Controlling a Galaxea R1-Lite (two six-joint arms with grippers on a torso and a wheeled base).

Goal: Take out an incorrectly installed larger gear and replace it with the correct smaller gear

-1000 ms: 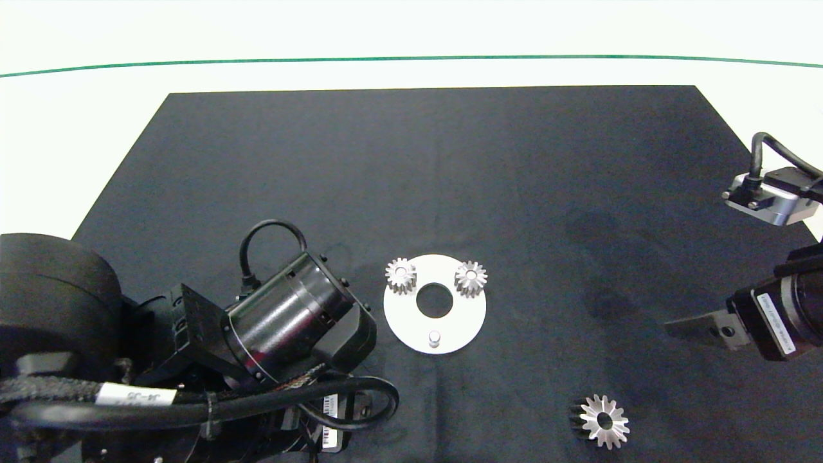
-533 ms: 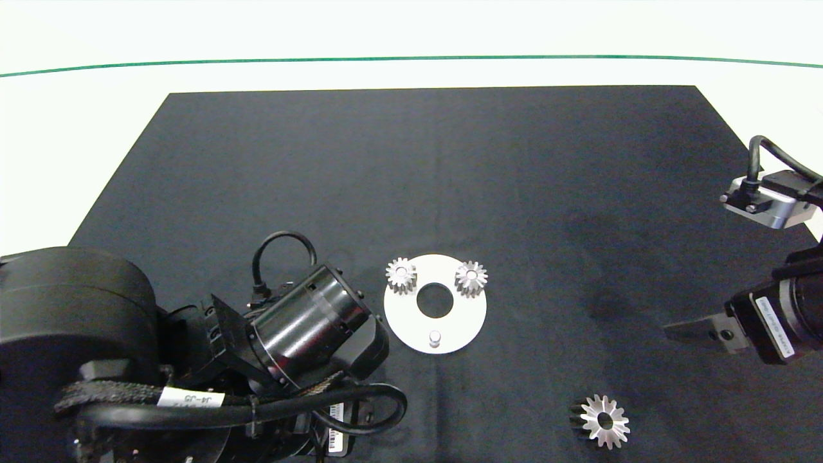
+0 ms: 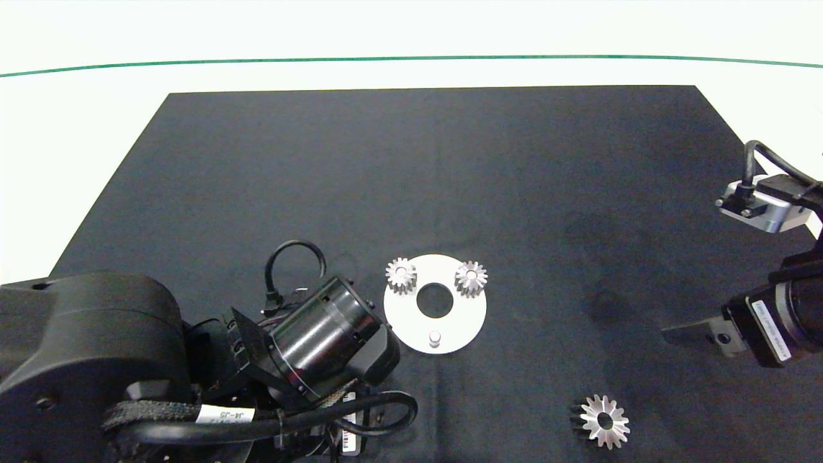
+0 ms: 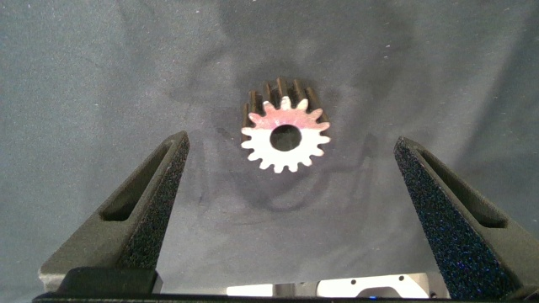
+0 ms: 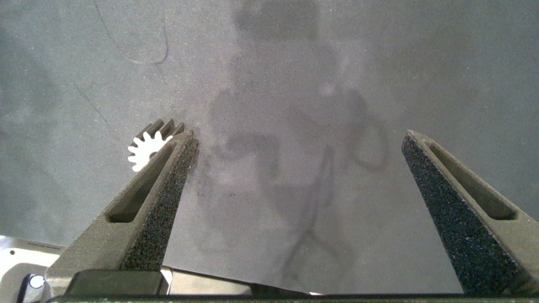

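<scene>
**A:** The left hand [image 4: 292, 140], how does it stand?

**B:** Fingers [image 4: 139, 206] wide apart and gripping nothing. The smaller gear [image 4: 286, 126] lies on the black mat [image 4: 101, 67] in the gap between them. It touches neither finger.

**A:** And from above?

**B:** The left arm comes in low at the near left corner of the mat, and its bulk hides both the hand and that gear in the head view. The wrist sits just beside the white disc [image 3: 460, 321].

**A:** What is on the disc?

**B:** Two small gears [image 3: 400, 275] along its far edge, one on each side of the wide centre hole. At the near edge stands a short peg [image 3: 434, 337] with nothing on it.

**A:** The larger gear?

**B:** The larger gear [image 3: 603, 421] lies on the mat near the front edge, off to the right and well apart from the disc. Its star teeth face up, and a dark side shows on the left.

**A:** The right hand?

**B:** The right hand [image 5: 299, 139] is also spread, with nothing between the fingers. It is at the right edge of the mat, farther back than the larger gear. In its wrist view part of that gear's rim peeks out beside one finger [image 5: 152, 202], not touching as far as I can tell.

**A:** And underneath?

**B:** The mat lies on a white bench [image 3: 411, 32].
</scene>
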